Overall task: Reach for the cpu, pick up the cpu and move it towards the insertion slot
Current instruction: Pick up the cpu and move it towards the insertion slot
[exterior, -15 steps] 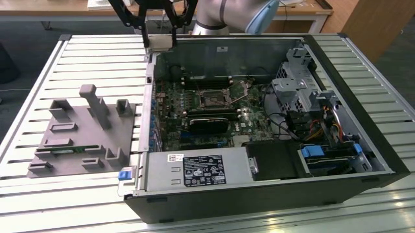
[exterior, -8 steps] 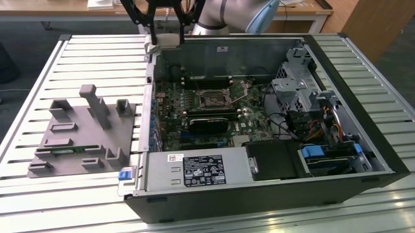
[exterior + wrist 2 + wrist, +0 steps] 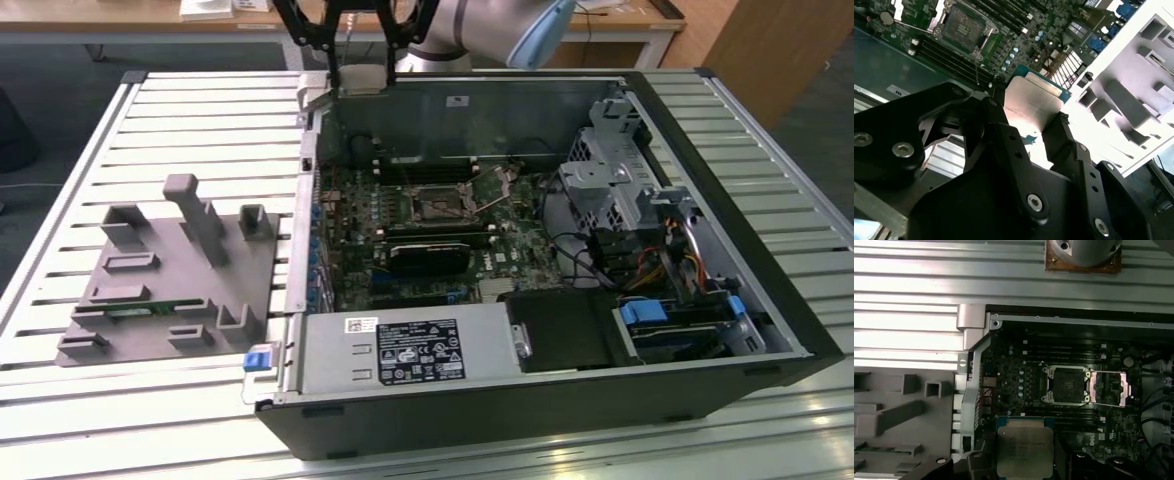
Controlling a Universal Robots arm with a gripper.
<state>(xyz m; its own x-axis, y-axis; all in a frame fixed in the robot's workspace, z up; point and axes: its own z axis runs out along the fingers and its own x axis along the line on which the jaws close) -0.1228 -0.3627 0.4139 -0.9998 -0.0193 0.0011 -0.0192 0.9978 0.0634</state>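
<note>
Mid-carry toward the insertion slot: gripper pinched the cpu by opposite edges, aloft over the open computer case, short of the socket (hold-down frame apparently flipped open). Called for lining up squarely overhead. Flat, silvery lid, blue-green rim.

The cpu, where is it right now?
In both wrist views the cpu sits clamped in the tool, up above the board, apart from the slot.

Bright glare on grey fixture in second wrist view; beside it, computer case interior dim, soft focus.
</note>
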